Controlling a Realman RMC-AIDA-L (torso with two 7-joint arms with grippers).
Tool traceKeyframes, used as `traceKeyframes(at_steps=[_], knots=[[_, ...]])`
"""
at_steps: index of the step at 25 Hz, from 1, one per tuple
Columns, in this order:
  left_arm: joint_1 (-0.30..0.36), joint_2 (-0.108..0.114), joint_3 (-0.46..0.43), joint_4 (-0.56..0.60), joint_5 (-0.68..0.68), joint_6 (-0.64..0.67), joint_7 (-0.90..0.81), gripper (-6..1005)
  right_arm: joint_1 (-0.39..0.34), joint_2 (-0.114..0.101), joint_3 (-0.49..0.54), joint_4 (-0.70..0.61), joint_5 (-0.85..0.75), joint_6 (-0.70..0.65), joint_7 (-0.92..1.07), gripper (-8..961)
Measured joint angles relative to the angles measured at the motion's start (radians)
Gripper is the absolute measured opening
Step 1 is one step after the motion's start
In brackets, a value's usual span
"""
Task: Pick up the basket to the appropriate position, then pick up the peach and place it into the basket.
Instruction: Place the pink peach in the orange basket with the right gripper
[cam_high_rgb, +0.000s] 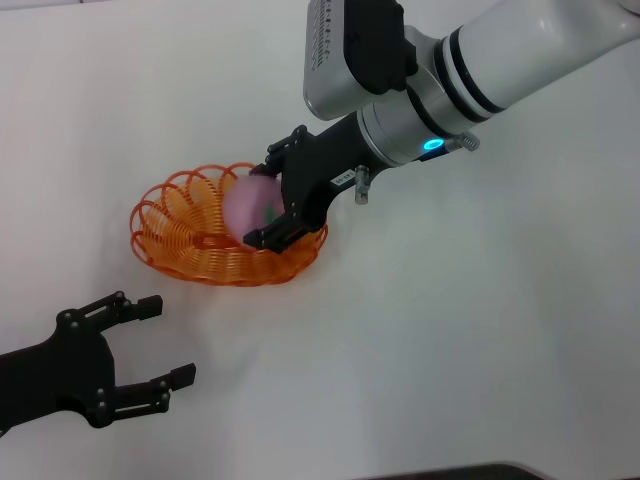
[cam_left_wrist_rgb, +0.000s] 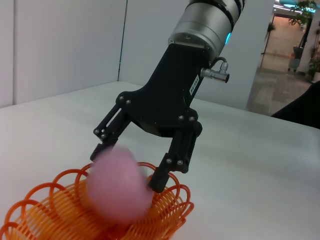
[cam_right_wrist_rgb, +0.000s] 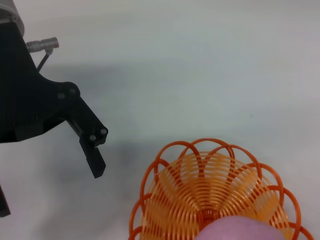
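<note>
Nearest to the robot, low on its left side, is the black left gripper (cam_high_rgb: 165, 340). Its two fingers are spread wide apart w/ nothing between them. It sits just above the white table (cam_high_rgb: 480, 330), a bit away from the basket.

Next, further out, is the oval orange plastic wire basket (cam_high_rgb: 195, 245) w/ a looped rim and open sides. It rests flat on the table, near the middle-left of the head view. In the right wrist view the basket (cam_right_wrist_rgb: 215, 185) shows its round wire bottom, and the left gripper finger (cam_right_wrist_rgb: 92, 150) is off to one side, not touching it.

Over the far-right part of the basket is the round pink matte peach (cam_high_rgb: 250, 205) w/ a green mark on it. The black right gripper (cam_high_rgb: 272, 200) has one finger on each side of the peach. The peach looks blurry in the left wrist view (cam_left_wrist_rgb: 117, 185), low in the basket's mouth, and the right gripper (cam_left_wrist_rgb: 125, 170) fingers are open about as wide as the peach. Can't tell if they really squeeze it.

Behind that, the right arm's silver and white body (cam_high_rgb: 440, 70) reaches in from the far right.
</note>
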Motion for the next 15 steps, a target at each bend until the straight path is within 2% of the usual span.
traceKeyframes(at_steps=[6, 12, 15], knots=[[0.0, 0.0, 0.0, 0.0, 0.0, 0.0, 0.0, 876, 0.001, 0.0, 0.0, 0.0, 0.001, 0.0, 0.0, 886], [0.0, 0.0, 0.0, 0.0, 0.0, 0.001, 0.001, 876, 0.001, 0.0, 0.0, 0.0, 0.006, 0.0, 0.0, 952], [0.0, 0.0, 0.0, 0.0, 0.0, 0.001, 0.001, 876, -0.005, -0.001, 0.001, -0.004, 0.018, -0.001, -0.001, 949]])
